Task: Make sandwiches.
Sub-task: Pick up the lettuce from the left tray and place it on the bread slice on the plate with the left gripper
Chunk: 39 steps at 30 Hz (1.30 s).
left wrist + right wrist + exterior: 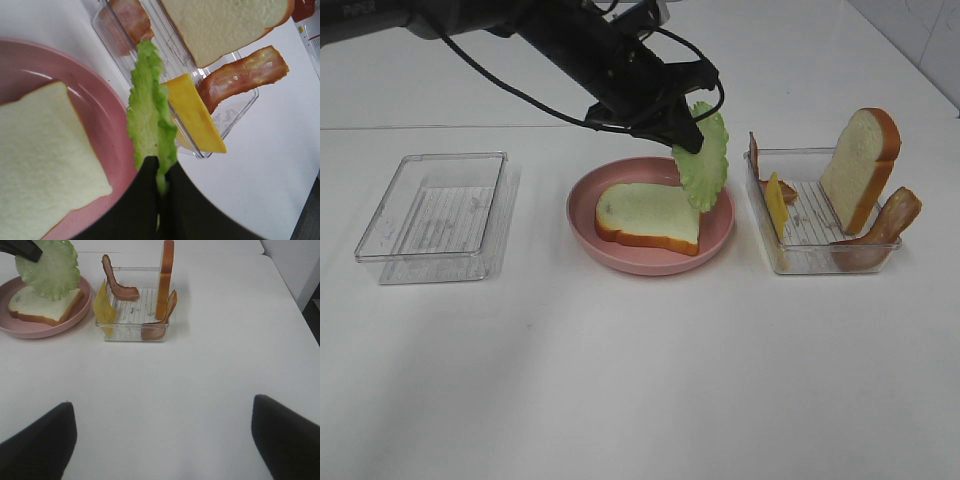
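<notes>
Left gripper [688,140] of mine is pinched shut on the top edge of the lettuce leaf [705,165], which hangs upright over the pink plate [620,262] near its 2 o'clock rim. The bread slice [650,215] lies flat in the plate's middle.

To do this well, I judge I should carry the leaf toward 8 o'clock until it is over the slice's centre. I should then lower it until it folds flat and release it low, or it may slide off the crust.

The left wrist view shows what the high camera hides: the leaf seen edge-on, nipped between my jaws. Only the right wrist view shows my right gripper [164,440], spread wide, holding nothing and well apart from the food. Only the high view shows the clear tray [440,268] at the plate's 9 o'clock.
</notes>
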Motion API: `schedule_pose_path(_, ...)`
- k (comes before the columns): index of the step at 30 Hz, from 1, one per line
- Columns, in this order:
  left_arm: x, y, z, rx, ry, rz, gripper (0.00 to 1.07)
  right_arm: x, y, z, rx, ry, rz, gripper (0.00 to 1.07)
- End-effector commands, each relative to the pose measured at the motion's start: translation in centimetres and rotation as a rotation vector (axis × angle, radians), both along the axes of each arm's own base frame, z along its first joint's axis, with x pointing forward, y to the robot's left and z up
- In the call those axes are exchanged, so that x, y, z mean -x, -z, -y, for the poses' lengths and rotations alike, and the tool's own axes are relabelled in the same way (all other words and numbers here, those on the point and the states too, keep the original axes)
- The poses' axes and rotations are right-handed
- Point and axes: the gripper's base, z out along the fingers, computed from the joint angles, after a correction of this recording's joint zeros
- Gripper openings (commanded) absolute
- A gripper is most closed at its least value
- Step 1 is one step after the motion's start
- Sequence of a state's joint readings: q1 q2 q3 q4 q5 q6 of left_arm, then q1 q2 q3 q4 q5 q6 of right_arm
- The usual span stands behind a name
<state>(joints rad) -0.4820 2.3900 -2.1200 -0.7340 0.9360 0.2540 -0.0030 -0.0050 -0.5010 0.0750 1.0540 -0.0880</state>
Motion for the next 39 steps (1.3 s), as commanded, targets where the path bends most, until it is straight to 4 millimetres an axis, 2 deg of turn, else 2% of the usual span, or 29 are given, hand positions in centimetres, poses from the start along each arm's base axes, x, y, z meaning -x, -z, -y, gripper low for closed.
schedule_pose_path(1, -0.5, 1.1, 1.1, 0.021, -0.015, -0.01, 0.0, 0.2, 0.0, 0.0, -0.001, 0.001, 0.018, 0.87)
schedule_pose_path(5, -0.8, 2.1, 0.9, -0.004, -0.033, -0.029, 0.0, 0.2, 0.0, 0.0, -0.001, 0.001, 0.018, 0.87)
schedule_pose_path(8, -0.9, 3.8, 0.8, -0.055, -0.027, -0.043, 0.0, 0.2, 0.0, 0.0, -0.001, 0.001, 0.018, 0.87)
schedule_pose_path(11, -0.9, 4.3, 0.5, -0.094, -0.025, -0.047, 0.0, 0.2, 0.0, 0.0, -0.001, 0.001, 0.018, 0.87)
schedule_pose_path(23, -1.7, 5.2, -1.5, -0.287, -0.083, -0.014, 0.0, 0.2, 0.0, 0.0, -0.001, 0.001, 0.018, 0.87)
schedule_pose_path(35, -1.7, 5.3, -1.7, -0.311, -0.1, -0.019, 0.0, 0.2, 0.0, 0.0, -0.001, 0.001, 0.018, 0.87)
schedule_pose_path(38, -1.7, 5.3, -1.7, -0.309, -0.106, -0.023, 0.05, 0.2, 0.0, 0.0, -0.001, 0.001, 0.018, 0.87)
schedule_pose_path(39, -1.7, 5.1, -1.7, -0.309, -0.106, -0.018, 0.18, 0.2, 0.0, 0.0, -0.001, 0.001, 0.018, 0.87)
